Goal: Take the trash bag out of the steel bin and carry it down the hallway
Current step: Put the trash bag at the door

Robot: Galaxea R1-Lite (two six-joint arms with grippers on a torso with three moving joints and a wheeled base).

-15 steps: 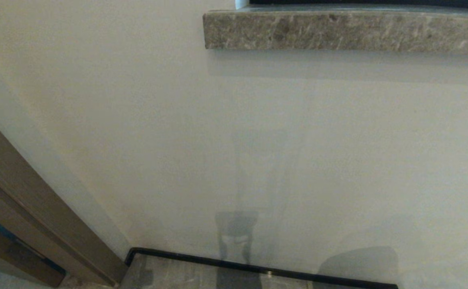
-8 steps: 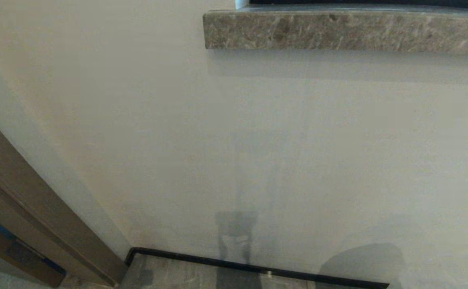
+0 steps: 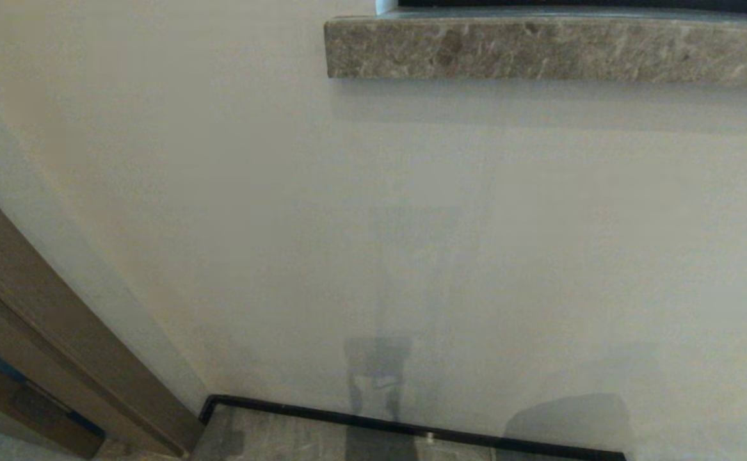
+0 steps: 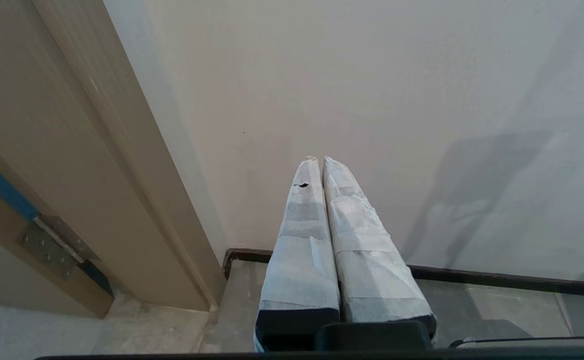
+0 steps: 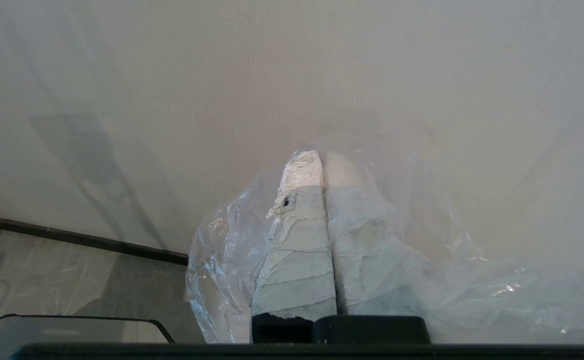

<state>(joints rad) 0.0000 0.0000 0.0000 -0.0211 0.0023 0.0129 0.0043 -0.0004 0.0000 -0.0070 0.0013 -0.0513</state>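
Around our right tool (image 5: pixel 322 156), the trash bag (image 5: pixel 231 260) drapes on both sides, its thin clear plastic pinched between the taped fingers (image 5: pixel 299 250), which are clamped tight on it. Just ahead of that tool is a pale wall (image 5: pixel 292 75), with the black skirting strip (image 5: pixel 81 240) below. Our left tool (image 4: pixel 318 161) is closed on nothing, facing the same wall, a brown door frame (image 4: pixel 96 150) off to its side.

A pale plain wall (image 3: pixel 373 224) meets grey stone floor tiles (image 3: pixel 283 442) along a black skirting strip (image 3: pixel 322 413); a mottled stone ledge (image 3: pixel 552 48) juts above (brown wooden door frame (image 3: pixel 59 346) at left).
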